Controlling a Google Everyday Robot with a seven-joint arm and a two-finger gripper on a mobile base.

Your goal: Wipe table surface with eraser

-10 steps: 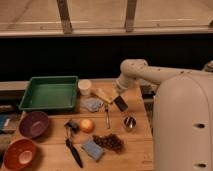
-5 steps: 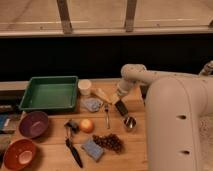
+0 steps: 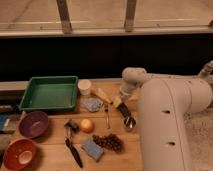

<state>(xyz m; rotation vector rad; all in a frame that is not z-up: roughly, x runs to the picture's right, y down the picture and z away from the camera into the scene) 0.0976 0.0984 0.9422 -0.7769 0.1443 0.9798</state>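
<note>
The gripper (image 3: pixel 119 104) sits well to the right of the green tray (image 3: pixel 49 93), low over the table surface (image 3: pixel 50 146), clenched on the eraser (image 3: pixel 124 112); the black block slants down from it toward the wood, farther right of the tray than the fork (image 3: pixel 106 116); a white cup (image 3: pixel 85 87) stands just beside the tray's right edge; an orange (image 3: pixel 87 125) lies below and to the right of the tray; a purple bowl (image 3: pixel 33 124) sits just below the tray's front left corner.
</note>
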